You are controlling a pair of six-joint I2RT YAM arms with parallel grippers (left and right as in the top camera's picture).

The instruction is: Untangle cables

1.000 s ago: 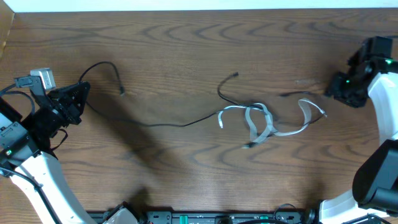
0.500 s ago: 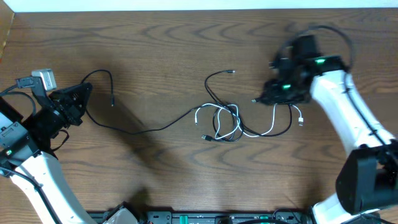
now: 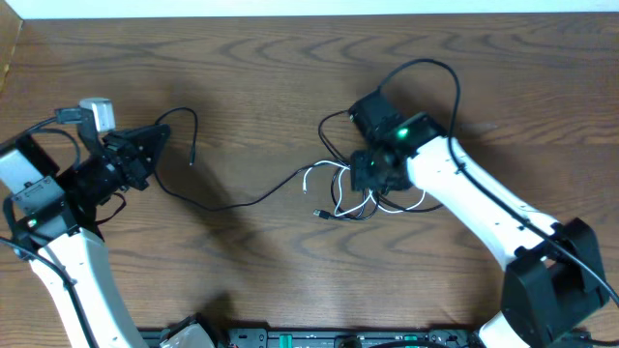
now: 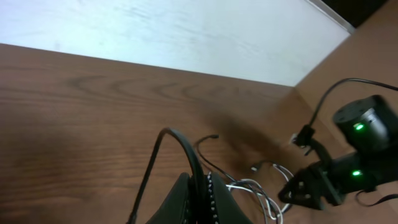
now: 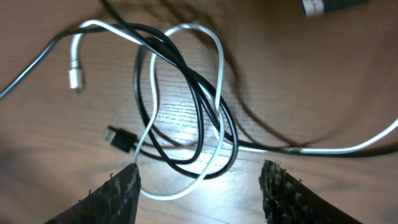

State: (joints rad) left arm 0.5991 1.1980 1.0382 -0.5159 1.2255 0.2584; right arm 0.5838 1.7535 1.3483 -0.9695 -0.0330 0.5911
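Fingers of my right gripper [image 5: 200, 167] stand well apart with nothing clamped. They hang just above the tangle [image 5: 214, 118], and the nearest white loop lies on the wood in the gap between them. From the wrist camera the loops stretch away from the fingers, so their long axis runs across the line the fingers would close along. The white cord [image 5: 221, 68] and the black cord [image 3: 232, 201] cross each other several times there. A silver plug [image 5: 74, 78] and a black plug [image 5: 118, 137] lie free to one side.

My left gripper [image 4: 200, 186] is closed tight on the black cord near its far end. From there the cord trails across the table [image 3: 290, 58] to the tangle, roughly left to right.

The right arm is plainly the nearer one; the left is well apart from the knot. I judge the next pull belongs to the right, on one white loop.

No box or tray is in view; both cords lie tangled on the wood.
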